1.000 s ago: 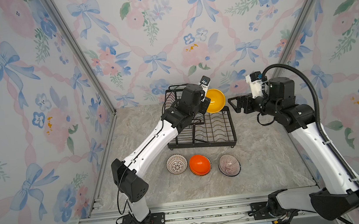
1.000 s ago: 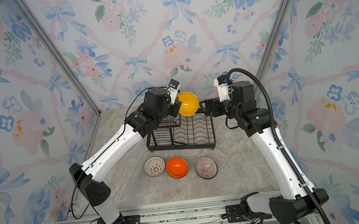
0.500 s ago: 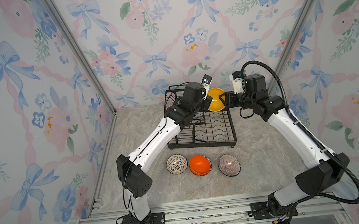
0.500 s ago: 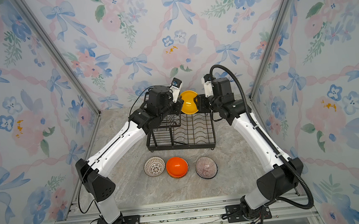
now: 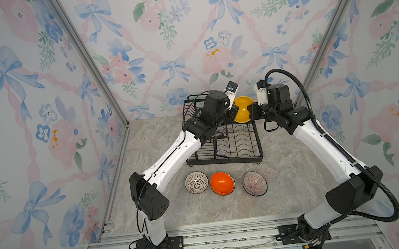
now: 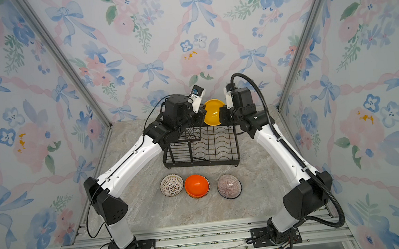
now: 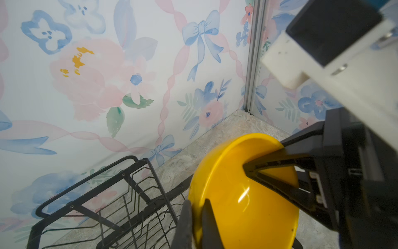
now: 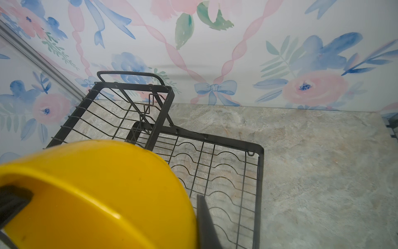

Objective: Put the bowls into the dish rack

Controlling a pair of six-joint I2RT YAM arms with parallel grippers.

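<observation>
Both my claw tips are hidden by the wrists in both top views. The yellow bowl (image 5: 242, 109) is cut off at the frame edge in both wrist views. Rims peek out under the orange bowl (image 5: 221, 183) and the striped bowl (image 5: 254, 183); can't tell what they are. The lattice bowl (image 5: 196, 182) sits left of them, near side.

My left claw (image 7: 197, 207) is pinched tight on the yellow bowl's left rim. My right claw (image 7: 265, 154) is clamped on the right rim, one finger inside. The bowl is in the air over the dish rack (image 5: 225, 159)'s far right corner, tipped on edge, mouth facing near and up.

Grey marble-look bench (image 5: 299, 170), floral bow wallpaper.
</observation>
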